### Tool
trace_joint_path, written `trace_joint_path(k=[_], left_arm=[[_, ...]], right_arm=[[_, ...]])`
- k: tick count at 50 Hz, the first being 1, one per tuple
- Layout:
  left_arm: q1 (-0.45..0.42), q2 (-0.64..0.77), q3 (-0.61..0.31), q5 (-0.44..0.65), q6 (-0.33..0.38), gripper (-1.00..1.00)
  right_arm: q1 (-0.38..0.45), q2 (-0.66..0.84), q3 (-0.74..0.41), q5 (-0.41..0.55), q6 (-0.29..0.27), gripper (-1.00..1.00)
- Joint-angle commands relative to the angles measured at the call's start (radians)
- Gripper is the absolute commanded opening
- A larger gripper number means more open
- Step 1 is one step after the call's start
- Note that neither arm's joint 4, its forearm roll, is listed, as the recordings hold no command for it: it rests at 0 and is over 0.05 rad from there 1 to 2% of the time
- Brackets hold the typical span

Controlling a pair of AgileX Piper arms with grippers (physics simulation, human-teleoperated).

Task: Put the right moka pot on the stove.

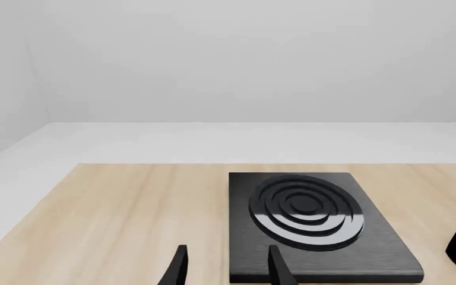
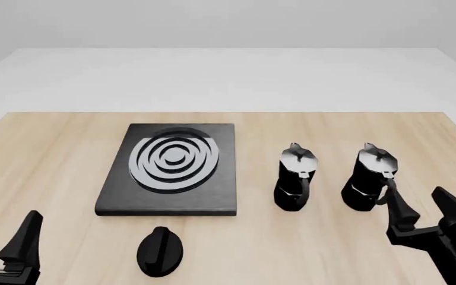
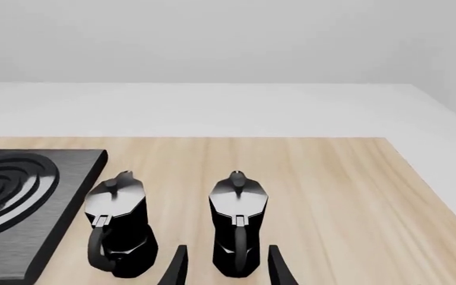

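Front view puts the right moka pot (image 2: pixel 372 177) at the right side of the desk (image 2: pixel 307 255), standing upright beside its near-identical twin, the left moka pot (image 2: pixel 296 177), the two apart with a clear strip of wood between them; the stove (image 2: pixel 170 169) lies further left, past that twin, flat and well apart from both. The right end effector (image 2: pixel 426 215) sits just on the near side of the right pot and slightly to its right, fingers spread wide and holding nothing; the left end effector (image 2: pixel 2 234) is low at the far left corner, also open and empty, well apart from either pot; so the right arm is plainly the nearer one. In the right wrist view the target stands almost straight ahead along the fingers, framed between the two fingertips (image 3: pixel 179 261), its looped handle turned toward the camera; I judge that a short forward reach would bring the jaws round the body or handle. The pot's long axis is vertical, so a sideways pinch fits it better than a top grab. It is small, black and faceted, with a silvery hinged lid, a small knob on top and a pointed spout; a black oval knob (image 2: pixel 161 251) lies on the desk near the stove's front edge, clear of the likely carry path only if the pot is lifted over the twin.
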Motion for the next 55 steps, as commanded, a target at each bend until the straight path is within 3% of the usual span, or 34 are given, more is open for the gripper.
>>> trace_joint_path(k=[1,16,19,55], left_arm=[[0.0,0.0,0.0,0.0,0.0,1.0],[0.0,0.0,0.0,0.0,0.0,1.0],[0.0,0.0,0.0,0.0,0.0,1.0],[0.0,0.0,0.0,0.0,0.0,1.0]], right_arm=[[-0.012,0.326,0.0,-0.285,0.0,1.0],[-0.019,0.541,-0.019,-0.46,-0.009,1.0],[-0.018,0.639,-0.06,-0.509,-0.022,1.0],[-0.041,0.892,-0.146,-0.606,-0.04,1.0]])
